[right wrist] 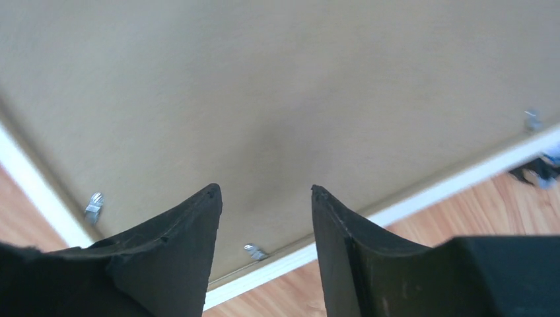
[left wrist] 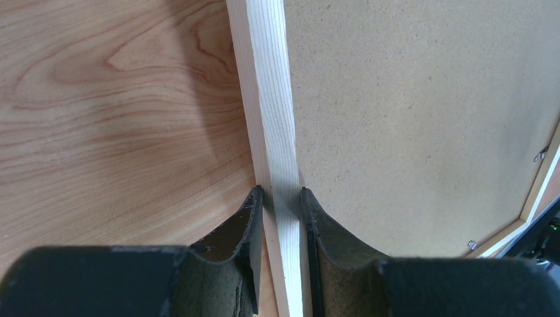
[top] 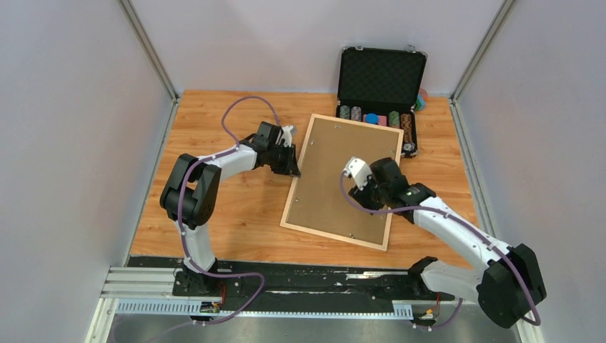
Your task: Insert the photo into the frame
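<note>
Wood-grain surface (top: pixel 236 214) carried the thin light-wood rectangular picture frame (left wrist: pixel 263 99), lying back-up with a plain brown backing board (top: pixel 343 179) filling it. The left end effector (left wrist: pixel 280 197) was clamped on its left rail. Further right, the right end effector (right wrist: pixel 264 191) hung over the board, fingers apart, holding nothing. The paper balloon photo was not visible; possibly it lay beneath the board. Lifting by that one rail could tip the frame and spill the board if the small metal tabs (right wrist: pixel 94 205) were loose.

We see bright, even overhead light. The left tool (left wrist: pixel 280 198) throws a soft shadow across the frame (left wrist: pixel 264 99) and worktop (left wrist: pixel 119 132). Our right wrist view is blurred, the others sharp.
</note>
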Controlling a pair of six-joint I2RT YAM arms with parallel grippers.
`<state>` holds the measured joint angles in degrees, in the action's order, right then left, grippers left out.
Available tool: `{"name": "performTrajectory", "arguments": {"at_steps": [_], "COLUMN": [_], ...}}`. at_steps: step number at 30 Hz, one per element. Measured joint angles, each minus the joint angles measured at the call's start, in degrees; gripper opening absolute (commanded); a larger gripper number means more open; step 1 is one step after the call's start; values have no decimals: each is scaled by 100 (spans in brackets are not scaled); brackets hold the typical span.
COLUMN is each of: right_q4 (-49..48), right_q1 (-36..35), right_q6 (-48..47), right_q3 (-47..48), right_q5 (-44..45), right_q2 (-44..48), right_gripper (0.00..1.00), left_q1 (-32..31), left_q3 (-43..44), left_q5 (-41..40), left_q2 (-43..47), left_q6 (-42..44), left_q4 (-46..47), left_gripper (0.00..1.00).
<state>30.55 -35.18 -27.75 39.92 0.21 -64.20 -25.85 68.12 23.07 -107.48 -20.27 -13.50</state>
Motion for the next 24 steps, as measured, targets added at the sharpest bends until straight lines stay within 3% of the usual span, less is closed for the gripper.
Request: {"name": "performTrajectory", "arguments": {"at_steps": [12,24], "right_q4": [-529,-793], "right_q1": [2052,2337], "right_q6": [1272,1832], "right_q3": [1292,1467], "right_q5": [-232,-540], "right_q2": [-345,-776], "right_gripper": [59,60], "left_q1": [7,212], "left_q3": [68,538], "left_q5": [37,-35], "left_q2": [-11,-72], "left_q6": [70,929], "left_q4": [-118,-1169], "left_gripper": [0,0]}}
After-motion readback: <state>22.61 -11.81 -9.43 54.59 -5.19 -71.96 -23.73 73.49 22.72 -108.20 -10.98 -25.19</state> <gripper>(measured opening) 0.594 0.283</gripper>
